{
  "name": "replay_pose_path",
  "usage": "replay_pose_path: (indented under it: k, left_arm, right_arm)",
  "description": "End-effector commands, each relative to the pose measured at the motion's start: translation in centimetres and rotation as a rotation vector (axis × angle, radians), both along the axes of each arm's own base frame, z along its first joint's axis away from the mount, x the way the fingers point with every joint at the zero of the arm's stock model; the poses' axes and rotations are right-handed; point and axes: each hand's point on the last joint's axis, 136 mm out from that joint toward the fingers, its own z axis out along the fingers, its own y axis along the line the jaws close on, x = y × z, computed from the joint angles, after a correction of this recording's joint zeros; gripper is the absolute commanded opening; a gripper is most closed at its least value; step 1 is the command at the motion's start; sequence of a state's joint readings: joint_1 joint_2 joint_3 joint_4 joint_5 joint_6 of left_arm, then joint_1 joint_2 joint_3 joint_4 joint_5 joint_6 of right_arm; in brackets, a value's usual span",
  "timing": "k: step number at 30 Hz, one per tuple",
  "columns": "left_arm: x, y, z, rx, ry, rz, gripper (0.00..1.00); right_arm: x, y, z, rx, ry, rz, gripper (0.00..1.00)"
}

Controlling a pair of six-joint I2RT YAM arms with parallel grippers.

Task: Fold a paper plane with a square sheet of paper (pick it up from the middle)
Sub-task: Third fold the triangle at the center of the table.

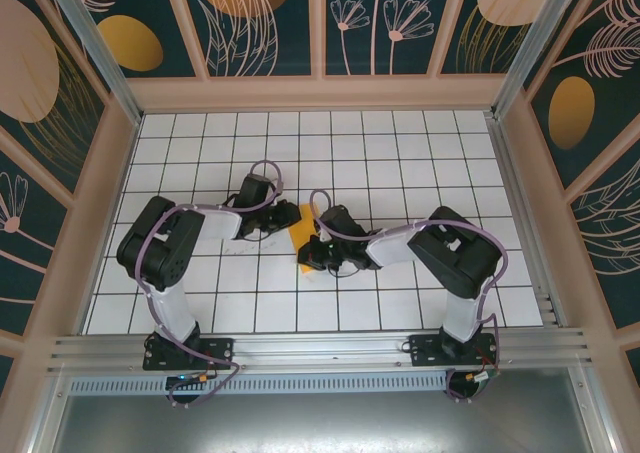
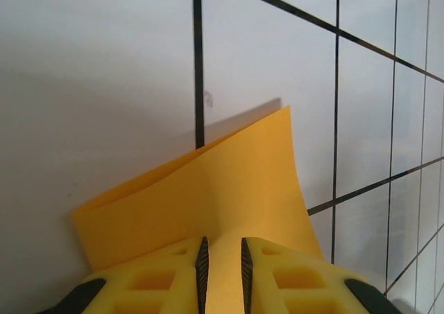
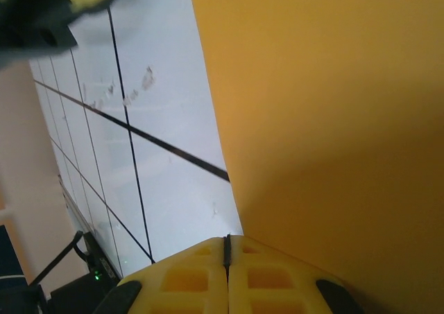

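The square sheet of paper (image 1: 303,235) is orange-yellow and lies between the two grippers at mid-table. In the left wrist view the sheet (image 2: 229,182) arches up off the tiles, its far edge lifted and casting a shadow. My left gripper (image 2: 222,248) (image 1: 290,216) has its jaws narrowly apart, with the raised paper just beyond the fingertips, not yet gripped. My right gripper (image 3: 227,239) (image 1: 308,258) is shut with its pads together. It sits at the sheet's near edge, and the paper (image 3: 333,120) runs past its right finger, not between the pads.
The table (image 1: 400,163) is a white surface with a black grid, walled by a wooden frame with patterned panels (image 1: 270,23). A metal rail (image 1: 320,348) carrying both arm bases runs along the near edge. Open tiles lie behind and to both sides of the grippers.
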State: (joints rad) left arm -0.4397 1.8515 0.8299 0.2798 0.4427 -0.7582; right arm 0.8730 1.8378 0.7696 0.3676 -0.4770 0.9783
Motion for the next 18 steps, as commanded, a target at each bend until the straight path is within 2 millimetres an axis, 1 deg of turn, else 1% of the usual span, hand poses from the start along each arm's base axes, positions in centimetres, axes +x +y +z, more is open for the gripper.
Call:
replay_pose_path:
  k: [1,4,5,8,10,12,14,15,16,17,18]
  left_arm:
    - [-0.2,-0.5,-1.5,0.012,0.019,-0.057,0.22]
    - [0.1,-0.9,-1.2,0.002,0.012,-0.072,0.22]
    - [0.2,-0.9,-0.9,0.003,0.009,-0.072,0.22]
    - [0.7,-1.2,0.8,-0.003,-0.031,-0.086,0.24]
    - [1.1,-1.2,2.2,0.003,-0.061,-0.091,0.24]
    - [1.4,-1.2,3.7,0.007,-0.094,-0.092,0.26]
    - [1.5,-1.1,5.4,0.004,-0.130,-0.089,0.27]
    - [1.5,-1.0,6.0,0.000,-0.140,-0.086,0.28]
    - [1.3,-1.0,6.5,-0.006,-0.146,-0.084,0.28]
    - [1.2,-0.9,6.7,-0.011,-0.146,-0.080,0.29]
    - [1.0,-0.9,6.5,-0.010,-0.139,-0.079,0.29]
  right_arm:
    - [-1.5,0.0,-0.2,0.001,0.018,0.028,0.09]
    - [-1.1,0.6,0.4,-0.004,0.000,0.037,0.10]
    - [-0.9,0.9,0.9,0.009,-0.014,0.034,0.10]
    - [-0.1,1.6,3.2,0.065,-0.067,0.029,0.13]
    - [0.6,1.3,4.8,0.077,-0.117,0.013,0.14]
    - [1.6,-0.1,6.1,0.061,-0.164,-0.039,0.16]
    - [2.6,-2.0,7.5,0.074,-0.201,-0.101,0.19]
    - [3.1,-3.0,7.8,0.069,-0.213,-0.130,0.21]
    - [3.5,-4.1,7.8,0.046,-0.223,-0.157,0.25]
    - [4.0,-5.3,7.4,0.000,-0.228,-0.188,0.27]
    - [4.3,-6.4,6.8,-0.048,-0.225,-0.210,0.27]
